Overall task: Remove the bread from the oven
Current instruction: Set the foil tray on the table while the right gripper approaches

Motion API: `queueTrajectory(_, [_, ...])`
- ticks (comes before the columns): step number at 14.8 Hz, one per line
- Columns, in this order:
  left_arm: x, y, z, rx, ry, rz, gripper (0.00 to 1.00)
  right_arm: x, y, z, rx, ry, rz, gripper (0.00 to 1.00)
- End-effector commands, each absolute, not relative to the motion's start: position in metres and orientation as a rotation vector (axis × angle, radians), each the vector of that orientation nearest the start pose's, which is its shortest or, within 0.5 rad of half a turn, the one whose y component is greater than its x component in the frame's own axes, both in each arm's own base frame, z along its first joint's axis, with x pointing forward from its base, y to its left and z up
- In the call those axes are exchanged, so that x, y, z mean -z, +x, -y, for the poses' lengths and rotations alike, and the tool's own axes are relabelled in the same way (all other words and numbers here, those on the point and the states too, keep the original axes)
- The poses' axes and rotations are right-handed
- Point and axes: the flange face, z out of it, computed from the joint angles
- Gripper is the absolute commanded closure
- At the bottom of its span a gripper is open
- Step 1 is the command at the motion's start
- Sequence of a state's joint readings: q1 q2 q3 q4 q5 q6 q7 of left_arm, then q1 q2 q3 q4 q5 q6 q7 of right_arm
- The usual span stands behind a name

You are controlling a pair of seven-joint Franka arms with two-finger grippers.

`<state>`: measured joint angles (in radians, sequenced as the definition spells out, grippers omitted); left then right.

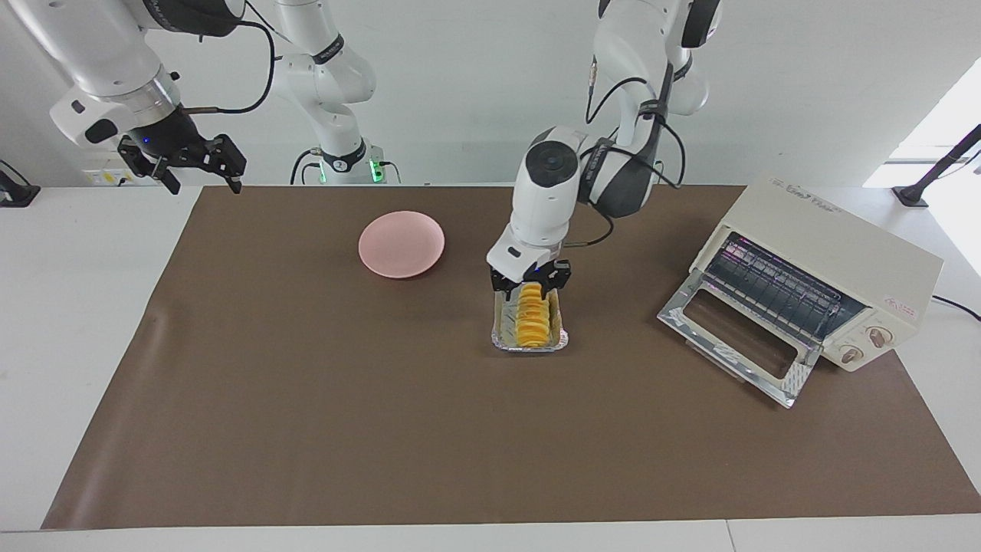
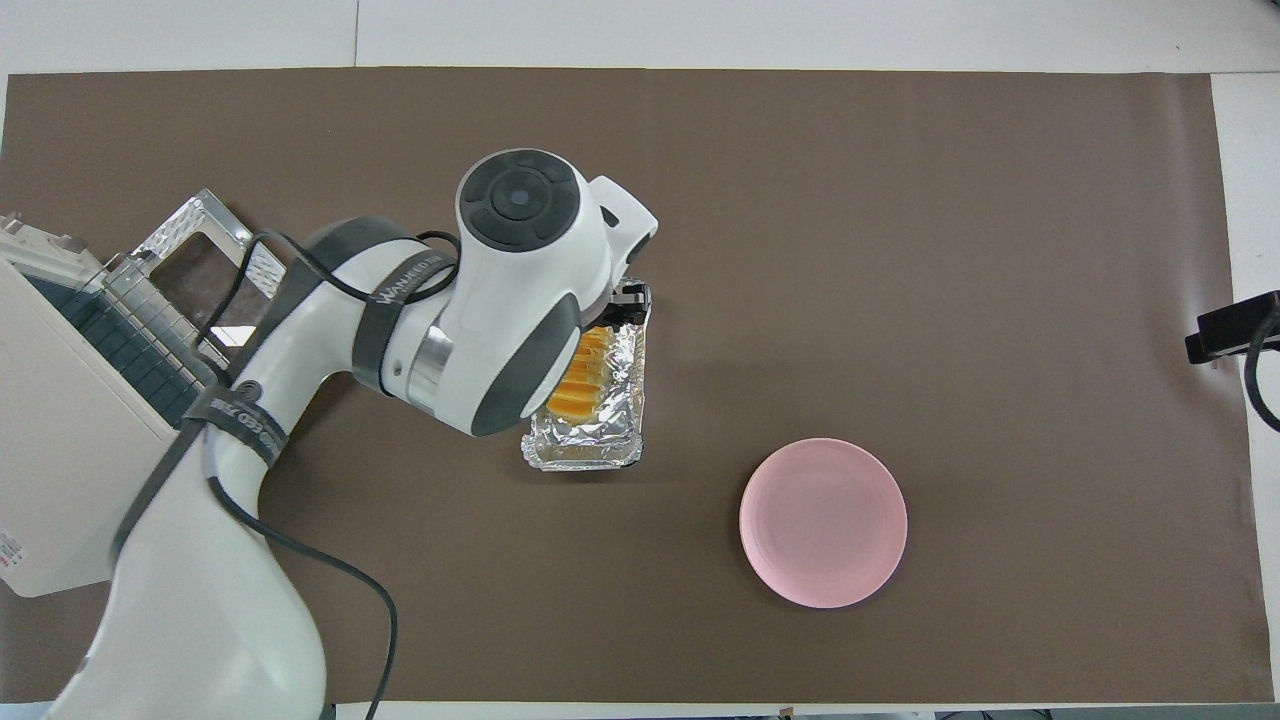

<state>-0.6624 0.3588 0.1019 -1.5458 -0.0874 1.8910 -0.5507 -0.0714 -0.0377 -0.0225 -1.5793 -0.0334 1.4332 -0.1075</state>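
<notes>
The bread (image 1: 530, 318) (image 2: 580, 385), a ridged golden-yellow loaf, lies in a silver foil tray (image 1: 502, 337) (image 2: 590, 450) on the brown mat, between the oven and the pink plate. My left gripper (image 1: 530, 290) (image 2: 630, 300) hangs low over the tray, open, with its fingers apart on either side of the loaf's end. The arm hides part of the tray in the overhead view. The cream-white oven (image 1: 820, 276) (image 2: 60, 420) stands at the left arm's end of the table with its glass door (image 1: 736, 337) dropped open and its wire rack bare. My right gripper (image 1: 184, 165) waits raised and open over the right arm's end.
A pink plate (image 1: 401, 244) (image 2: 823, 522) sits on the brown mat (image 1: 306, 399), toward the right arm's end from the tray and a little nearer to the robots. A cable (image 1: 958, 307) leaves the oven's side.
</notes>
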Motion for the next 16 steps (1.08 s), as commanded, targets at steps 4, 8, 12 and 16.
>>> queueTrajectory(4, [-0.519,0.612,0.191,-0.053,-3.119,0.404,0.0,-0.594,0.531,0.003,-0.132,-3.167,0.07,0.0])
queueTrajectory(8, [-0.564,0.598,0.058,-0.169,-3.14,0.283,0.0,-0.544,0.557,-0.107,-0.118,-3.141,-0.075,0.0])
queueTrajectory(12, [-0.571,0.569,0.012,-0.361,-3.054,0.027,0.0,-0.494,0.579,-0.21,-0.079,-3.092,-0.153,0.0])
queueTrajectory(16, [-0.586,0.533,-0.019,-0.4,-3.072,0.076,0.0,-0.445,0.591,-0.31,-0.106,-3.104,-0.295,0.0])
